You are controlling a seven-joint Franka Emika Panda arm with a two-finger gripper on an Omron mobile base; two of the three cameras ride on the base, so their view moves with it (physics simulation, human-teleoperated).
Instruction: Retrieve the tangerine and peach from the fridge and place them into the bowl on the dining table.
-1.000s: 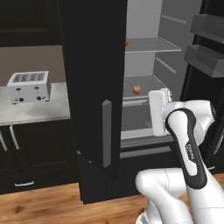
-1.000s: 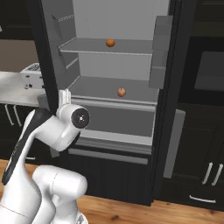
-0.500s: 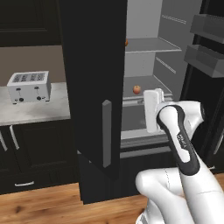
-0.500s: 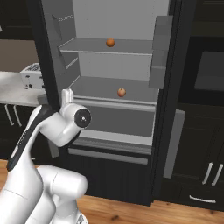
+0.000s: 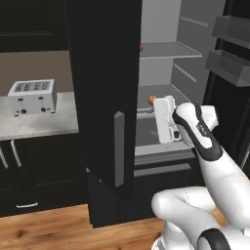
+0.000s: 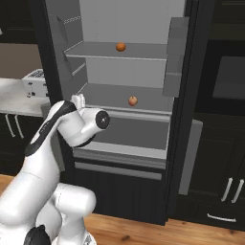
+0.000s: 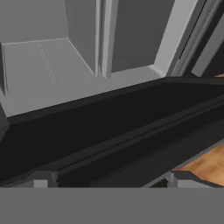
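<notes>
No writing or brand mark is legible on anything before me; the toaster [image 5: 32, 96] on the grey tabletop [image 5: 39, 124] to my left is plain silver with dark knobs.

The fridge [image 6: 125, 72] stands with its doors swung wide, and its pale grey inside holds two fruits. On the upper shelf [image 6: 117, 51] sits one small round orange fruit [image 6: 121, 47], which I take for the tangerine, near the middle of the shelf. On the lower shelf [image 6: 124, 100] sits the other, the peach [image 6: 133, 101], slightly to the right of centre in the right base view and close to the front edge. Which is which I cannot settle firmly by colour at this size. The two are well apart, one above the other.

My jaws [image 7: 107, 178] are released, spread wide with nothing between them; my fingertips [image 7: 40, 179] show at the bottom of the hand view, pointed at the dark left side edge of the fridge. In the left base view my hand [image 5: 166, 119] hangs just in front of the lower compartment, near the peach [image 5: 152, 99] but not touching it.

The door bins [image 5: 229, 66] on the right door look bare.
</notes>
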